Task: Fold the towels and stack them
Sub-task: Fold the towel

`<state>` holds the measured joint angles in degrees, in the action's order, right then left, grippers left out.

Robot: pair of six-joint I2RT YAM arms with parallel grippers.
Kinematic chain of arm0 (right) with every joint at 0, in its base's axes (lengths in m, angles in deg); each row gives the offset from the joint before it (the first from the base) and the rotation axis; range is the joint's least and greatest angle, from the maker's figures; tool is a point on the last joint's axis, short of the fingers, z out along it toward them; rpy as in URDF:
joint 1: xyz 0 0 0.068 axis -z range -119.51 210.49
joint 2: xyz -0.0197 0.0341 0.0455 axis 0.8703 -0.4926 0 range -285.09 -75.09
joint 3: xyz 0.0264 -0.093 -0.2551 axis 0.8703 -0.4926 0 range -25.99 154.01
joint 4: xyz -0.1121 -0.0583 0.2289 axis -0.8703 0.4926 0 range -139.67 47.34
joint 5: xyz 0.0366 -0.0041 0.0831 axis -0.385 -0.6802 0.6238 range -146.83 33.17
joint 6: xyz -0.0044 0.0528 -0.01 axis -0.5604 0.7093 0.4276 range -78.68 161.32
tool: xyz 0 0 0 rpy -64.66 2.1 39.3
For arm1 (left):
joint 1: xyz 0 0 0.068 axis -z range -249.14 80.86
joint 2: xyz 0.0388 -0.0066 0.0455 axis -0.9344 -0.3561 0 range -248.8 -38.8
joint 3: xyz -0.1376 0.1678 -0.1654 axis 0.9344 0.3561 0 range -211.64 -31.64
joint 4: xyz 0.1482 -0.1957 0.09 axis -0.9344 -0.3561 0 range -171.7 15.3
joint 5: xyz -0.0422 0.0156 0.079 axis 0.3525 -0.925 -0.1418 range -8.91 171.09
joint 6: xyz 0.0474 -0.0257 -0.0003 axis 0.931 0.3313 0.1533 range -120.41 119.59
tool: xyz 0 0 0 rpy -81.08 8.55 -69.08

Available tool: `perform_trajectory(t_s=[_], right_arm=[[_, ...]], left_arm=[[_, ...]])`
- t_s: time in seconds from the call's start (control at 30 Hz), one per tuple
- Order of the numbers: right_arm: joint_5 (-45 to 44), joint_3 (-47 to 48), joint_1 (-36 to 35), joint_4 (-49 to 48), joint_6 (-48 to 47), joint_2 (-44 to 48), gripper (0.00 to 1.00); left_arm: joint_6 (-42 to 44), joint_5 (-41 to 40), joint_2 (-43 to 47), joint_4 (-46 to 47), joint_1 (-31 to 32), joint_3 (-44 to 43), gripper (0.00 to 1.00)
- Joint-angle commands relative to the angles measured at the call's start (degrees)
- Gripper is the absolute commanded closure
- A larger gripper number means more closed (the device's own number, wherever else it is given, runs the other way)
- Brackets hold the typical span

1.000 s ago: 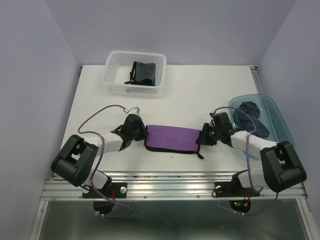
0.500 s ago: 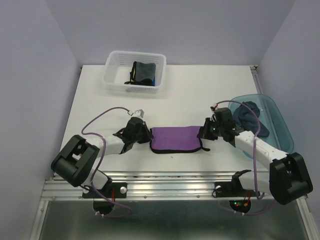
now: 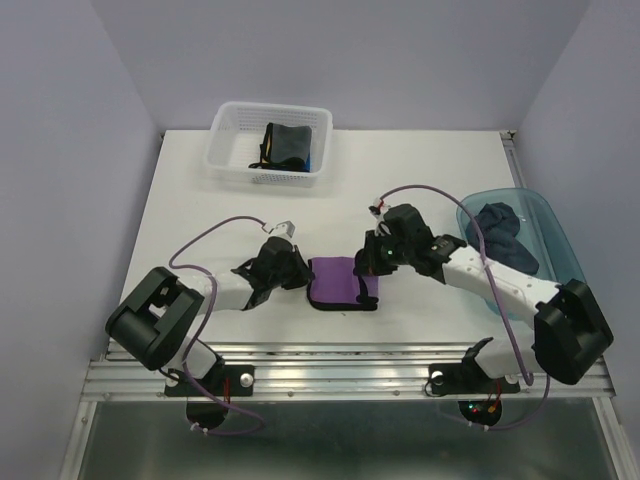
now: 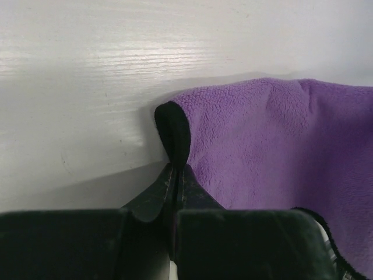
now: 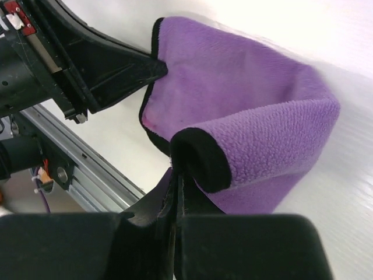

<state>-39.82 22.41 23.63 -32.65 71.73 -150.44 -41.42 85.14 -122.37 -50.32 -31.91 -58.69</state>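
From the top view, the left gripper (image 3: 302, 272) is closed on the left edge of the purple towel (image 3: 338, 283), which lies on the white table (image 3: 200, 200) between the two arms. The right gripper (image 3: 372, 267) is clamped on the towel's right edge, over the cloth. A black towel (image 3: 288, 143) sits in the white mesh basket (image 3: 225, 150) at the far left, and a dark navy towel (image 3: 500, 232) lies in the blue tub (image 3: 552, 218) at the right.

In the left wrist view, the left gripper (image 4: 175, 175) has its jaws pressed together on the black hem of the purple towel (image 4: 274, 146), which rises off the table to the right.

In the right wrist view, the right gripper (image 5: 176, 175) pinches the black hem tight. The purple towel (image 5: 250, 81) curls up and over from that pinch. Beyond it, the left gripper (image 5: 162, 67) nips the opposite corner.
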Motion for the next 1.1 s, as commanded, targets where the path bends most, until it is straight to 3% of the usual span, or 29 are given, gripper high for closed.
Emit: perform_trajectory(t_s=[0.0,0.4,0.83,0.97,1.07], right_arm=[[1.1,6.1,-3.9,-4.5,0.8,-6.4,0.99],[-1.8,14.5,-9.6,-8.0,3.1,-20.4,0.99],[-4.8,17.0,-9.9,-9.5,7.1,-26.8,0.99],[-5.3,17.7,-9.9,-10.0,7.7,-27.4,0.93],[-5.9,18.4,-9.9,-8.8,7.9,-27.6,0.80]], left_arm=[[-0.8,0.0,0.2,2.6,0.6,0.5,1.00],[-1.7,-0.3,1.0,2.7,1.0,1.0,1.00],[-2.3,-0.4,2.4,2.5,0.9,1.7,1.00],[-2.3,-1.1,3.7,1.6,0.9,1.9,0.93],[-2.4,-2.5,5.3,-0.5,1.0,1.6,0.86]])
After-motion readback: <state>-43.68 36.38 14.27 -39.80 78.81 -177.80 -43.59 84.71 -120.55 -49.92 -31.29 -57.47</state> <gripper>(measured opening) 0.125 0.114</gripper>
